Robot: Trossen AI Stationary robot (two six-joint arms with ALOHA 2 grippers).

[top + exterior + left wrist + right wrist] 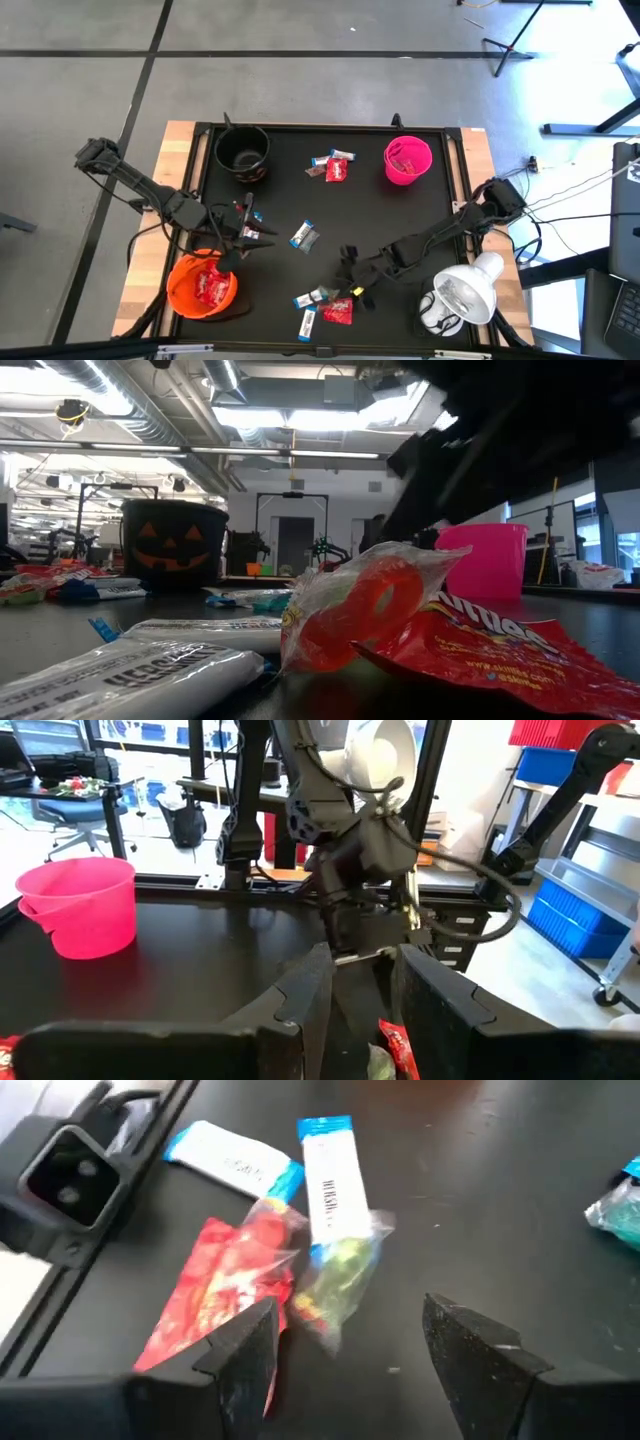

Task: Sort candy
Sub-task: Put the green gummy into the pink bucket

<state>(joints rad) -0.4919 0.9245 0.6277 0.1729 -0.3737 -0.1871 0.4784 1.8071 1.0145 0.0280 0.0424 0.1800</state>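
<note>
Wrapped candy lies in three clusters on the black mat: far middle (pixel 333 166), centre (pixel 304 235) and near edge (pixel 325 305). The near cluster holds a red pack (pixel 215 1295), a clear pack (pixel 335 1275) and blue-and-white bars (pixel 328 1180). My right gripper (pixel 350 1370) hangs open just above it, slanting down, with nothing between its fingers. My left gripper (pixel 255 236) is above the mat beside the orange bowl's (pixel 172 290) far right rim, shut on a candy. Red candy lies in that bowl. My left gripper has a candy between its two fingers; a bit of red wrapper (pixel 398 1048) and a pale bit beside it show far back in the gap. The fingers point about level toward the table's right. The candy is clear of the mat.
A black pumpkin bowl (pixel 243 152) stands far left and a pink bowl (pixel 408 160) far right. A white lamp head (pixel 462 295) sits at the near right corner, beside my right arm. A teal-wrapped piece (pixel 615 1210) lies apart from the near cluster.
</note>
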